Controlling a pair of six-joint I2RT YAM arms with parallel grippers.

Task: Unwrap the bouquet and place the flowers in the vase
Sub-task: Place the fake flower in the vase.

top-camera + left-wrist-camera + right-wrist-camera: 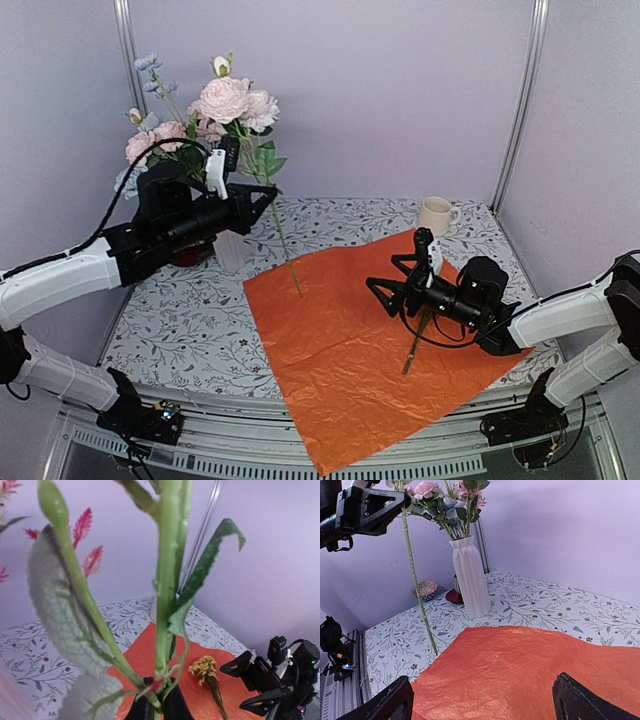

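Observation:
The orange paper (pixel 360 340) of the bouquet lies spread flat on the table. My left gripper (pixel 262 196) is shut on a long green flower stem (pixel 288 255), held upright beside the white ribbed vase (pixel 470 575); its lower end hangs near the paper's left edge. The left wrist view shows the fingers (pixel 145 710) pinching that stem (pixel 165 605). Pink and blue flowers (pixel 225 100) stand in and above the vase. A yellow sprig (pixel 417 342) lies on the paper. My right gripper (pixel 388 285) hovers open over the paper (pixel 520 670), holding nothing.
A cream mug (pixel 435 214) stands at the back right. A striped cup on a red saucer (pixel 454 594) and a small patterned bowl (pixel 426 589) sit to the left of the vase. Grey walls enclose the floral tablecloth (pixel 180 320).

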